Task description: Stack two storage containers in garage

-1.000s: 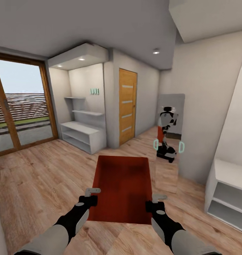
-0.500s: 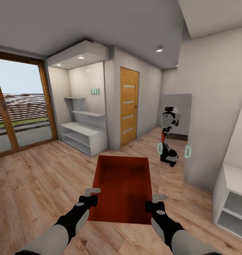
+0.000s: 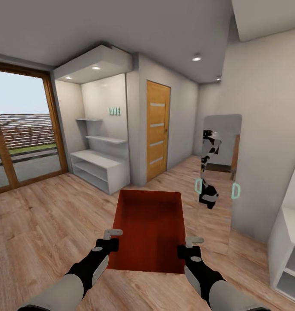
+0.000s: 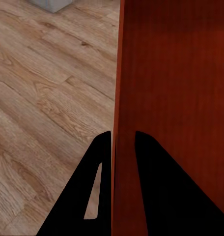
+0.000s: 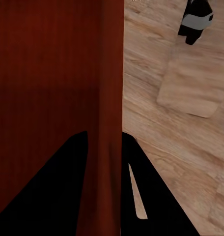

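Note:
I carry one orange-red storage container [image 3: 149, 229] level in front of me, above the light wood-plank floor. My left gripper [image 3: 112, 239] is shut on its left wall [image 4: 123, 98], one finger on each side of it. On the opposite side, my right gripper [image 3: 188, 245] is shut on the right wall [image 5: 112, 88] in the same way. The bin is open-topped and holds nothing. A wall mirror [image 3: 218, 172] ahead on the right reflects my body.
A closed wooden door [image 3: 158, 129] stands ahead, with a corridor opening to its right. White low shelving [image 3: 98, 166] fills the alcove at the left. Wood-framed glass doors [image 3: 22, 129] lie far left. Another white shelf unit [image 3: 290, 250] stands close on the right.
The whole view has turned left and moved forward: mirror and right shelf unit slid rightward, glass doors slid left. Both grippers and the bin hold the same pose.

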Controlling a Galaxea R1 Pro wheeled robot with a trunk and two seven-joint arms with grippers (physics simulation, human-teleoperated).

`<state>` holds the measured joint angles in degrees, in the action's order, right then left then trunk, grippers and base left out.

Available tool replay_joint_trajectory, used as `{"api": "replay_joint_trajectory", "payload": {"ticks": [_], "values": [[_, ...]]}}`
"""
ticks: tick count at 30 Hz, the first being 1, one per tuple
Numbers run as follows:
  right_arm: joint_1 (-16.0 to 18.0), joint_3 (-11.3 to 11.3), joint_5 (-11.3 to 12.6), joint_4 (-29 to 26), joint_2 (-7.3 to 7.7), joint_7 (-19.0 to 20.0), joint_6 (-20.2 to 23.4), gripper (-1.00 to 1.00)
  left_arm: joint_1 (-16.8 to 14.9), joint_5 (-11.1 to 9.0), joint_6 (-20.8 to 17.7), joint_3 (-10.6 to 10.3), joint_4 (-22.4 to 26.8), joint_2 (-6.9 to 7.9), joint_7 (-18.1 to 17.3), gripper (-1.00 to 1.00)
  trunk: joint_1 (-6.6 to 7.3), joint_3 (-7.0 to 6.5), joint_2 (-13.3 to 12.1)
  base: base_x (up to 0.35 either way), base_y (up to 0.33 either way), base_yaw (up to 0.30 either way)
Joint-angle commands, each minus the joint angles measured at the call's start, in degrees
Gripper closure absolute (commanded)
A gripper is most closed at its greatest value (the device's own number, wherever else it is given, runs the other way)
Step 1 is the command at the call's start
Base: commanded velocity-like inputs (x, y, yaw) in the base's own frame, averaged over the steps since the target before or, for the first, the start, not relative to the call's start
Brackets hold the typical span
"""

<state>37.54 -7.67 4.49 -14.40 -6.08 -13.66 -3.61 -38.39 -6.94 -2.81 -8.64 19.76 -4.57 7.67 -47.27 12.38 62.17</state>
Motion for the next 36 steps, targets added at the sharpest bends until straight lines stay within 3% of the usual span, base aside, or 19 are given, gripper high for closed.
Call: {"api": "replay_joint_trajectory", "payload": {"ticks": [1,36], "values": [[0.1,0.6,1.3,0.2,0.02,-0.2,-0.2,1.00,0.0,0.5,0.6,-0.3,0.3,0.18,1.7,1.00,-0.04,0.08,0.1,0.317,0.000,0.000],[0.1,0.6,1.3,0.2,0.02,-0.2,-0.2,1.00,0.0,0.5,0.6,-0.3,0.3,0.40,1.7,1.00,-0.04,0.08,0.1,0.318,0.000,0.000]]}}
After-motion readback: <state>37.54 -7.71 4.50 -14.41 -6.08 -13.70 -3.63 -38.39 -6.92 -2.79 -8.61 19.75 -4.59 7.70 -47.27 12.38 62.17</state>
